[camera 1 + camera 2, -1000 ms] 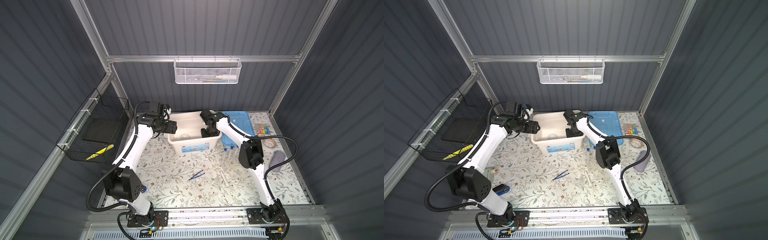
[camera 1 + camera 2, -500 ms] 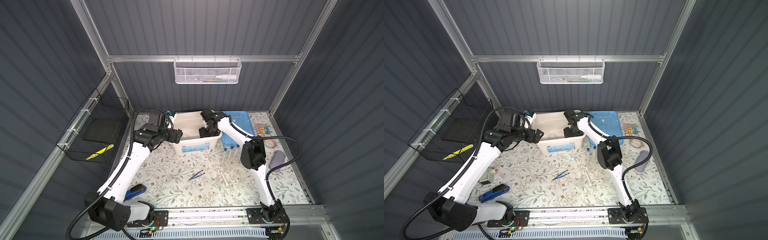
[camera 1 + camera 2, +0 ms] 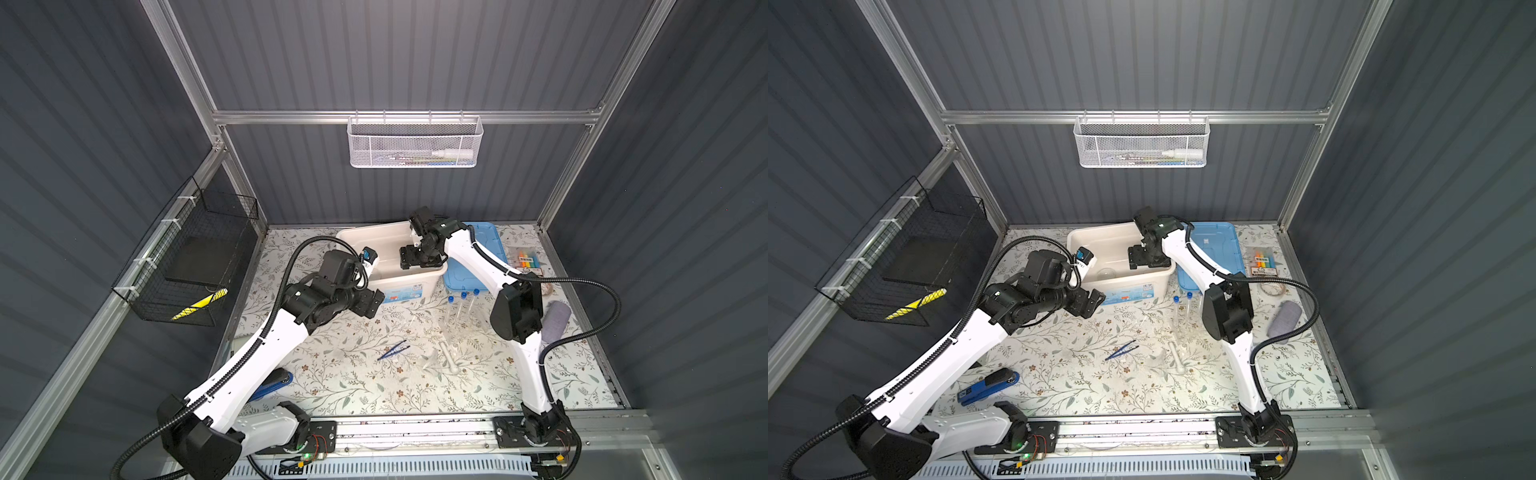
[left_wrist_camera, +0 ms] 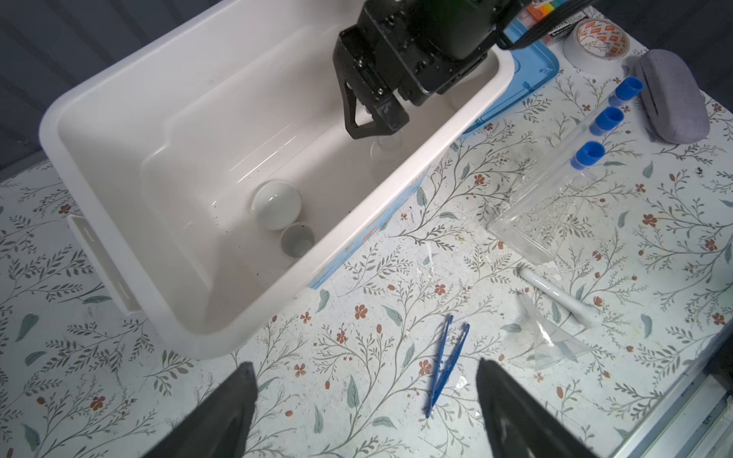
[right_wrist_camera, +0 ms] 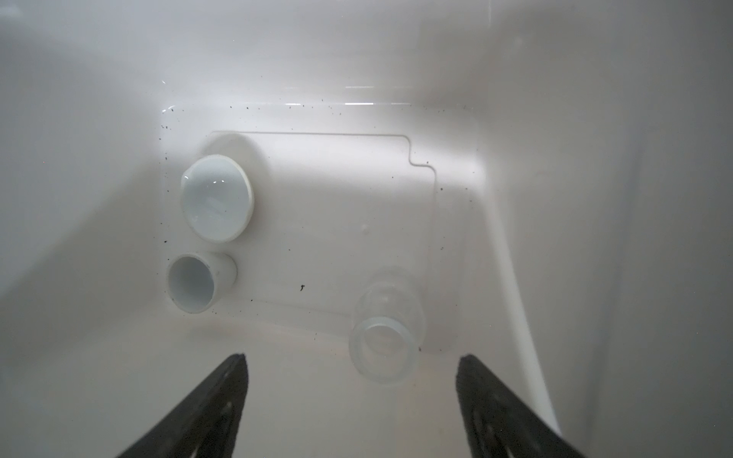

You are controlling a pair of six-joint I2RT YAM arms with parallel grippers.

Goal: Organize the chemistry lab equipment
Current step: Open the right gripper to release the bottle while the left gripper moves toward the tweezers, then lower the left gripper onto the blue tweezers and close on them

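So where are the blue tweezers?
In both top views the dark blue tweezers lie on the flowery mat near the middle, in front of the white tub and just left of the white pestle.

The left gripper is now away from the left wall of the white plastic bin and hangs over the flowered table mat in front of it. The left arm lies lower, so the blue stapler shows fully. The right gripper stands wider apart inside the bin.
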